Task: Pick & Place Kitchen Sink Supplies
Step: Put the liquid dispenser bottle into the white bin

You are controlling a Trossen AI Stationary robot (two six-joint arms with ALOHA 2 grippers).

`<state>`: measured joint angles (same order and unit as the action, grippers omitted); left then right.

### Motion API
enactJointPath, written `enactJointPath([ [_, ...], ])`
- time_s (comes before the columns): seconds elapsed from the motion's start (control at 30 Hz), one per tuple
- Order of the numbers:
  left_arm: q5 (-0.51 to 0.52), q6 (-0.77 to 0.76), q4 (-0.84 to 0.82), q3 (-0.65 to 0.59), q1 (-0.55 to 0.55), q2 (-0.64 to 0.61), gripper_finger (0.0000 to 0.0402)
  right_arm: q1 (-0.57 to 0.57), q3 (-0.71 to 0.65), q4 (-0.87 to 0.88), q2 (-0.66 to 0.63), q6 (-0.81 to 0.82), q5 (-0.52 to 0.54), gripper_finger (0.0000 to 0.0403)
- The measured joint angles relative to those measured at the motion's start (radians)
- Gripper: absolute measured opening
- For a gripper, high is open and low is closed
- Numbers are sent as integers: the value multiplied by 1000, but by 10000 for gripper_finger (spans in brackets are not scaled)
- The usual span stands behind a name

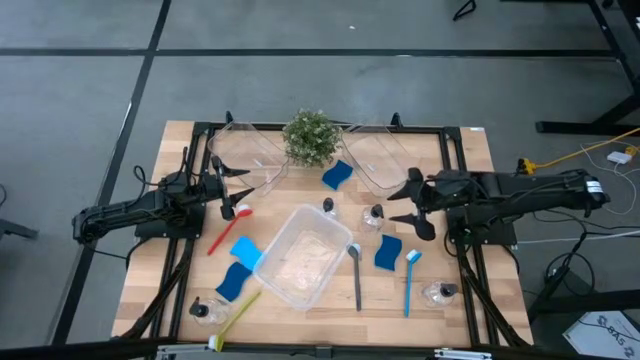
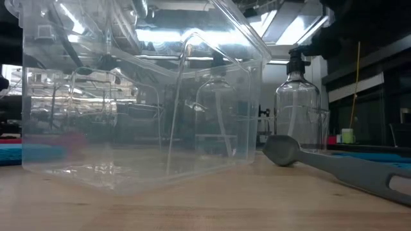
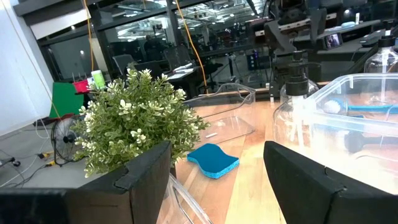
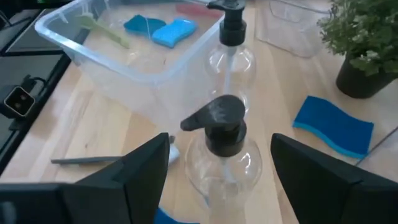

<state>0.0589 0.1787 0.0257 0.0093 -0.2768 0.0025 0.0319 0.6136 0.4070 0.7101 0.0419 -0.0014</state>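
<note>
The wooden counter (image 1: pixel 300 312) is carrying a large clear bin (image 1: pixel 300 255) at its middle, lying empty, with two more clear bins (image 1: pixel 372 155) at the far edge on either side of a small potted plant (image 1: pixel 309 137). The right arm is reaching in from the right, its right claw (image 1: pixel 416 208) standing partly open and holding nothing. Directly ahead of it, between the spread fingers in the right wrist view, a clear pump bottle (image 4: pixel 222 155) is standing upright; a second pump bottle (image 4: pixel 229 53) is standing just beyond, beside the middle bin. This nearer bottle seems the likely pick, and the right arm is plainly closer to it. The left claw (image 1: pixel 226 196) is also open and empty, waiting at the left, above the red brush (image 1: pixel 228 228). Blue sponges (image 1: pixel 337 175), a grey brush (image 1: pixel 356 270) and a blue brush (image 1: pixel 410 280) are lying scattered around the middle bin.
</note>
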Motion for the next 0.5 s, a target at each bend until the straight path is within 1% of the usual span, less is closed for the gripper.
enactJointPath([
  [0.1,0,0,0,0,0,0,251,0,8,11,1,2,1,278],
  [0.2,0,0,0,0,0,0,251,0,-13,8,15,2,10,278],
  [0.37,0,0,0,0,0,0,251,0,-70,-26,61,2,9,278],
  [0.5,0,0,0,0,0,0,251,0,-76,-51,100,6,9,278],
])
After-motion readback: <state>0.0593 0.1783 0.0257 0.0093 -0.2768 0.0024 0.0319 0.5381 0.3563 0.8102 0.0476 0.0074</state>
